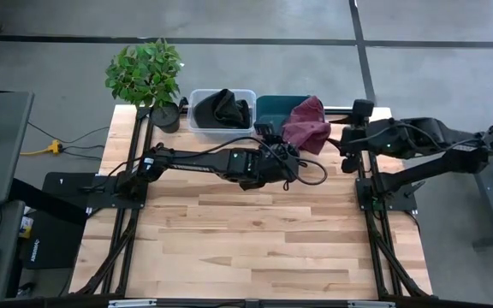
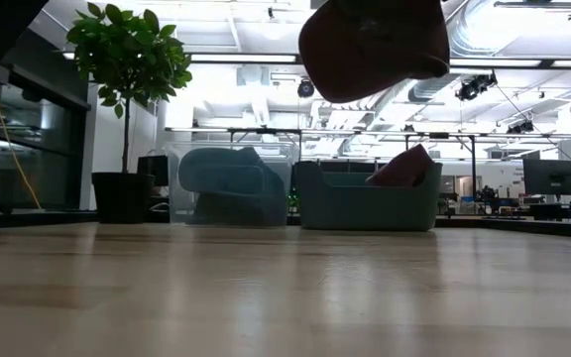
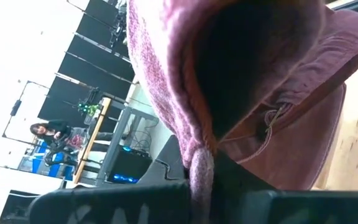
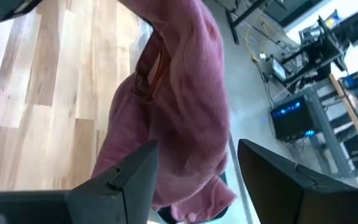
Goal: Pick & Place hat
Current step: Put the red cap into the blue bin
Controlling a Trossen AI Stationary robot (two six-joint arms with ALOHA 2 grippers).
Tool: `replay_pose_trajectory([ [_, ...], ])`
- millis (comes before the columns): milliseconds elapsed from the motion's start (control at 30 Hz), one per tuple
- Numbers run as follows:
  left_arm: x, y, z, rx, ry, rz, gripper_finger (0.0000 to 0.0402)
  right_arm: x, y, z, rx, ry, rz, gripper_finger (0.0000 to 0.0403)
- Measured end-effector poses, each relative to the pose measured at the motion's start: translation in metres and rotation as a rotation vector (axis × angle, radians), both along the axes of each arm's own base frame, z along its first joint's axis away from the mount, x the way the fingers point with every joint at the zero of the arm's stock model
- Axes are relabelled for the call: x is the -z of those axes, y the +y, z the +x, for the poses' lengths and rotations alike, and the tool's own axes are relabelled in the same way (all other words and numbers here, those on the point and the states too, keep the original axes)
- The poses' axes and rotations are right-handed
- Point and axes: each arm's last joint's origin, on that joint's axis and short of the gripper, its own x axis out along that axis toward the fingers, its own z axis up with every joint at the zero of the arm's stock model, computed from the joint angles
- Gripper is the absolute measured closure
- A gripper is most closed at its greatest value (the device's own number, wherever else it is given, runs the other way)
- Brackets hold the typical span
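Observation:
A maroon hat (image 1: 307, 125) hangs high over the right end of the teal bin (image 1: 270, 106), and in the low view it shows well above the table (image 2: 375, 45). My left gripper (image 1: 286, 147) reaches in from the table's left and is shut on the hat (image 3: 241, 81). My right gripper (image 1: 346, 139) stands open at the hat's right side. In the right wrist view the hat (image 4: 179, 112) lies between and beyond its two fingers (image 4: 194, 186). A dark hat (image 1: 222, 109) lies in the clear bin (image 1: 197, 120). My left gripper pinches the hat's thick folded edge (image 3: 199, 158) between its two fingers, coming roughly level from the table's left. The hat is lifted clear and swells out beyond the fingers, its hollow inside (image 3: 253, 56) facing the wrist camera. Whether my right gripper touches the hat, I cannot tell.
A potted plant (image 1: 148, 77) stands at the far left corner beside the clear bin. Something maroon (image 2: 404, 165) sticks up out of the teal bin (image 2: 355, 203) in the low view. Bare wooden tabletop (image 1: 246, 231) stretches from the arms to the near edge.

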Motion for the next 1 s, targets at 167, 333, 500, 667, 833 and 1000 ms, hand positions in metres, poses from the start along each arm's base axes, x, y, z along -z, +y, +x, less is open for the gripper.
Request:
replay_pose_trajectory([
  [167,0.000,0.000,0.000,0.005,0.000,-0.003,0.0401,-0.001,-0.007,0.007,-0.038,0.012,-0.052,0.0187],
  [333,0.000,0.000,0.000,0.014,0.022,0.009,0.0401,0.000,-0.021,0.020,-0.100,0.018,-0.021,0.0187],
  [500,0.000,0.000,0.001,0.019,0.033,0.017,0.0401,0.007,-0.038,0.034,-0.159,0.066,-0.005,0.0187],
  [667,-0.001,0.000,0.000,0.012,0.033,0.021,0.0401,0.014,-0.054,0.045,-0.200,0.097,0.047,0.0187],
  [833,-0.001,0.000,0.000,0.007,0.032,0.025,0.0401,0.018,-0.064,0.054,-0.243,0.080,0.084,0.0187],
  [1000,-0.001,0.000,0.000,0.006,0.033,0.026,0.0401,0.022,-0.068,0.059,-0.266,0.085,0.113,0.0187],
])
